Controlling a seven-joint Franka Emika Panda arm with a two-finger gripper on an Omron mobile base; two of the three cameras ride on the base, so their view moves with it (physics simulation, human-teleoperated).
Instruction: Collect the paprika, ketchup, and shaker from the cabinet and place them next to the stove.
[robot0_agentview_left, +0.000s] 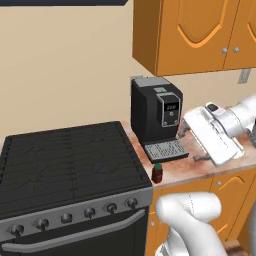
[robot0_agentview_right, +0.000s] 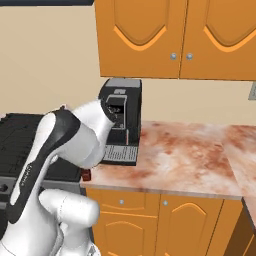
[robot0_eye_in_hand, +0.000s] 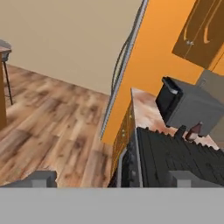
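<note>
Item: paprika (robot0_agentview_left: 157, 173), which I found set on the counter (robot0_agentview_left: 200, 167) just beside the stove (robot0_agentview_left: 70, 160), in front of the coffee machine (robot0_agentview_left: 156, 110); one of three delivered, I judged. Ketchup and shaker: left to fetch. End effector (robot0_agentview_left: 197, 142): jaws wide apart, carrying nothing.
</note>
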